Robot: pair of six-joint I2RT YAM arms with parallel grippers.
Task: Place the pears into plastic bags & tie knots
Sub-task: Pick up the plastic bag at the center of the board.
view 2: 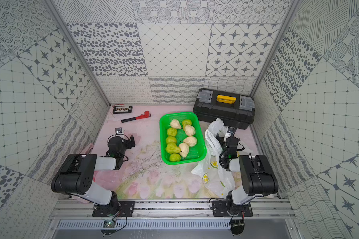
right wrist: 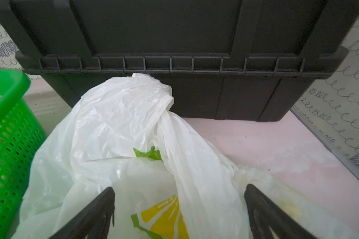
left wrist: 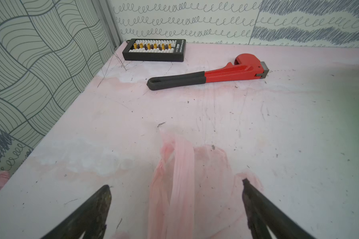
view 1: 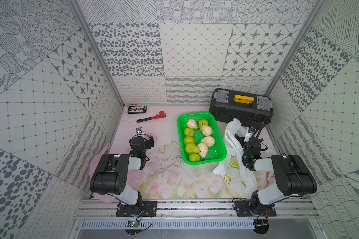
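Over at the far right corner of the worktop (view 1: 166, 132) sits the biggest item, a black toolbox (view 1: 240, 109) with a yellow handle on its lid. Just in front of it, mid-worktop, we have the green mesh basket (view 1: 207, 161); whether its far corner touches the box, I cannot tell.

Along the right edge sprawls a white bag (view 1: 234, 178) with lemon prints, crumpled, tucked between the basket and the right arm, its top reaching up against the toolbox front. And over by the left edge a pink bag (left wrist: 182, 165) lies flat, mostly under the left arm.

Now the arms. The left gripper (left wrist: 175, 184) is low over the worktop, jaws spread wide, a strip of the pink bag lying between them and nothing gripped. The right gripper (right wrist: 179, 186) is the same story: jaws wide apart above the white bag, a twisted fold of plastic between them, not pinched.

The pears (view 1: 203, 149) are all in the basket, nine in view, five yellow-green and four pale cream, packed close together.

Near the far left corner lies a red pipe wrench (view 1: 151, 117), and right in the corner behind it, a small black case (view 1: 137, 109).
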